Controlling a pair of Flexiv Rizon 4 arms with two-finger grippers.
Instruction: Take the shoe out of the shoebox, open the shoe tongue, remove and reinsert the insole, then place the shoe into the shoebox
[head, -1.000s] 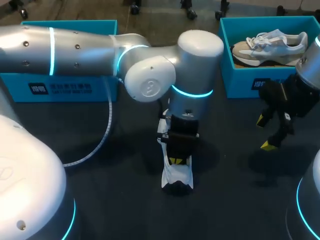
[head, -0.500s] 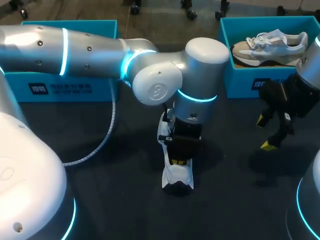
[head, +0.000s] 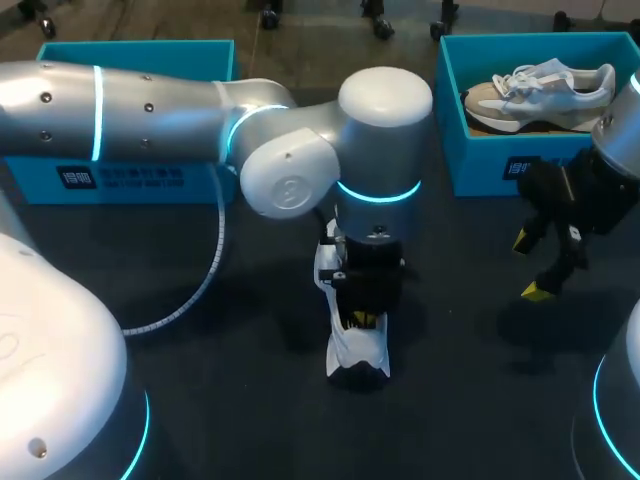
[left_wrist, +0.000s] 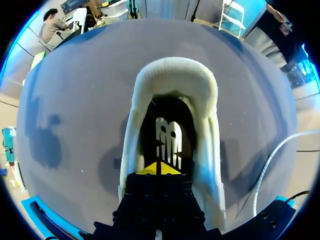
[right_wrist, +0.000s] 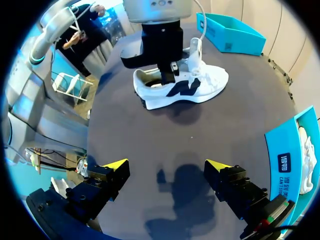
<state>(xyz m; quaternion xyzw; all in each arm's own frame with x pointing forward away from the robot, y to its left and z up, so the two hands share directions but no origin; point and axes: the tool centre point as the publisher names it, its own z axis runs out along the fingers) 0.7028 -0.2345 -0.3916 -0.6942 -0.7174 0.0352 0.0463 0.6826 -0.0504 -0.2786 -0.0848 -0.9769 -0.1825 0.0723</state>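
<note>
Down in the mouth of the shoe (left_wrist: 175, 75), the left gripper (left_wrist: 159, 169) has its yellow tips pressed together above the printed insole (left_wrist: 167, 142); whether they pinch it I cannot tell. The shoe stands upright on its sole on the dark table (head: 450, 400). Its long axis runs away from the robot, heel near and toe toward the boxes. To the right of the shoe and well apart from it, the right gripper (right_wrist: 167, 165) hangs over bare table with its fingers spread wide. Beyond the shoe to the far right, a blue shoebox (head: 480, 170) holds a second sneaker (head: 540, 90); another shoebox (head: 130, 170) lies far left.
</note>
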